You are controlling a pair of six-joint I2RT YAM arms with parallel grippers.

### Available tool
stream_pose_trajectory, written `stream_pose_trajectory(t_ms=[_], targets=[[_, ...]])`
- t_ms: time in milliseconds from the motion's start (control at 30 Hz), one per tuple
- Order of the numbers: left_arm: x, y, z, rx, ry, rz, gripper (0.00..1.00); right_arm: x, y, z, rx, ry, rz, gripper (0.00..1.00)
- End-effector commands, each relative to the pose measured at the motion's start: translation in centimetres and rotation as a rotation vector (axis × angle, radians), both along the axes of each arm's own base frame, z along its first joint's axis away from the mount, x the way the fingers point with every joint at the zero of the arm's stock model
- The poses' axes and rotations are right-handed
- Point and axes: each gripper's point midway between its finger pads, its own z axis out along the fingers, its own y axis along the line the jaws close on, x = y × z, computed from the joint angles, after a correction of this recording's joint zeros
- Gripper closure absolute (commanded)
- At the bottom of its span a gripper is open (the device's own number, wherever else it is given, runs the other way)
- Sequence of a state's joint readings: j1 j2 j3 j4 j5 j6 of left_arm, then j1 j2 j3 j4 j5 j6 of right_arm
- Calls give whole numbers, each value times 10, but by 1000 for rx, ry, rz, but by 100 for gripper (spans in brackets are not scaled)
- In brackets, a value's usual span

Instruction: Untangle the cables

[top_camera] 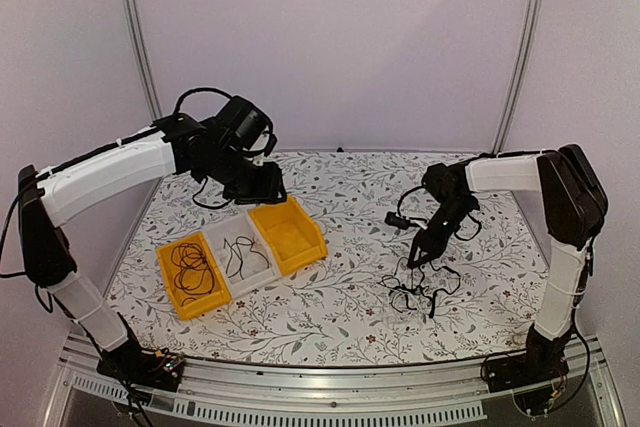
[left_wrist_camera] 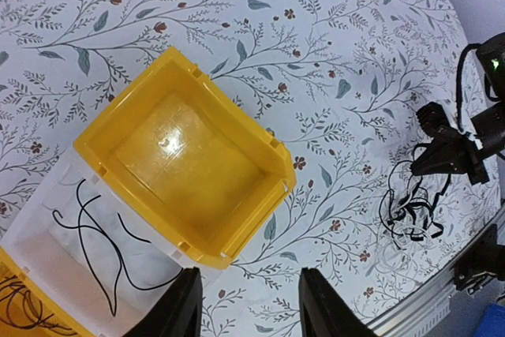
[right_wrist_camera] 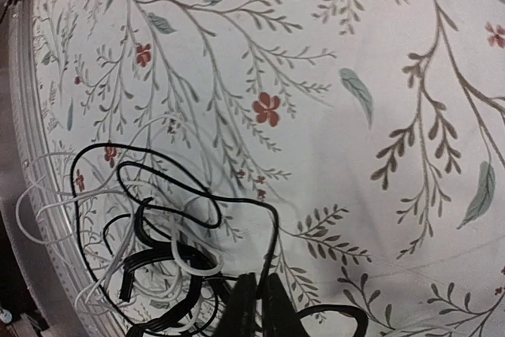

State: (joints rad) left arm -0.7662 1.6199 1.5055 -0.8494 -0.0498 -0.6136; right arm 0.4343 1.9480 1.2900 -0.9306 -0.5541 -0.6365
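A tangle of black cables and one pale cream cable lies on the flowered table at the front right. It also shows in the left wrist view and in the right wrist view. My right gripper hangs just above the tangle, shut on one thin black cable that runs up between its fingers. My left gripper is open and empty, held high over the right yellow bin.
Three bins stand side by side at the front left. The left yellow bin holds a coiled black cable. The clear middle bin holds a black cable. The right yellow bin holds nothing. The table's metal front edge runs near the tangle.
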Motion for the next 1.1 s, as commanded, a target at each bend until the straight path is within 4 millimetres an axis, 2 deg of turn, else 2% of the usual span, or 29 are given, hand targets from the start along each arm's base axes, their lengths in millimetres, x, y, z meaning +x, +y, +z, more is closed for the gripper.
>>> stream_pose_trajectory(t_ms=[0,67,167,333,500,567,700,800,1067], targets=[[-2,-17,-3,-28,1,-37,55,5,13,20,50,2,-3,100],[-1,-27,4,-43,-27,-76,55,8,15,41,66,-34,7,100],[-11,-60,23,-95,-114,-236,58,7,16,95,132,-142,58,100],[-34,-117,59,-172,-291,-445,54,2,17,194,238,-373,160,100],[-50,-165,102,-356,-456,-536,50,-2,21,260,315,-461,165,100],[-55,-181,113,-418,-506,-557,48,-2,23,280,347,-487,154,100],[-58,-212,120,-473,-556,-602,46,-1,27,312,395,-528,122,100],[-50,-224,111,-452,-560,-584,46,-1,27,326,413,-557,113,100],[-40,-236,74,-375,-599,-596,46,-15,22,358,453,-630,117,100]])
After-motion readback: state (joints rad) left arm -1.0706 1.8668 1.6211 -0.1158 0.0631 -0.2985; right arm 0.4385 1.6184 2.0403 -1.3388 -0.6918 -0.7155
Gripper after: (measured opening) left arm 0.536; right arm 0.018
